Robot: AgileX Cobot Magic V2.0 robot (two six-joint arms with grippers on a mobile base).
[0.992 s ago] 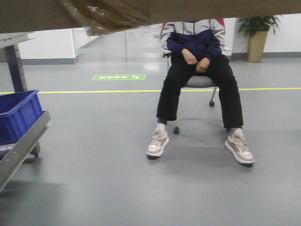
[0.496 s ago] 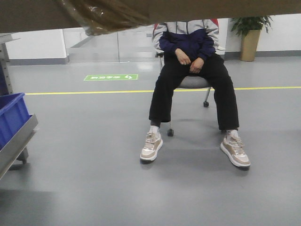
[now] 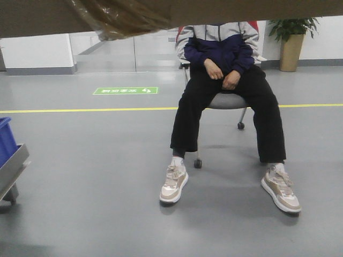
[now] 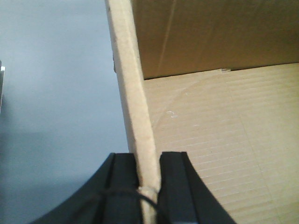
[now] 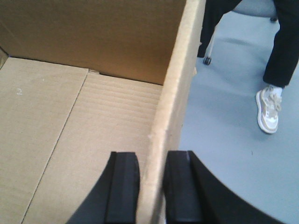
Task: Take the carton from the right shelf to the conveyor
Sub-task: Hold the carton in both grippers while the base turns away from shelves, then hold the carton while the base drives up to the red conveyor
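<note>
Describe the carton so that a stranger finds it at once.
Over the grey floor, the left gripper and right gripper each clamp a wall of one open box. That carton is plain brown corrugated cardboard, unlike the blue plastic bin at far left.

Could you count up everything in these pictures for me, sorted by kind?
carton: 1
grippers: 2 (left gripper, right gripper)
seated person: 1
blue bin: 1
potted plant: 1
total: 6

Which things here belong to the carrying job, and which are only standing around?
Job: carton, left gripper, right gripper, jaws shut on its walls.
Not job: seated person, chair, blue bin, potted plant, green floor sign.
</note>
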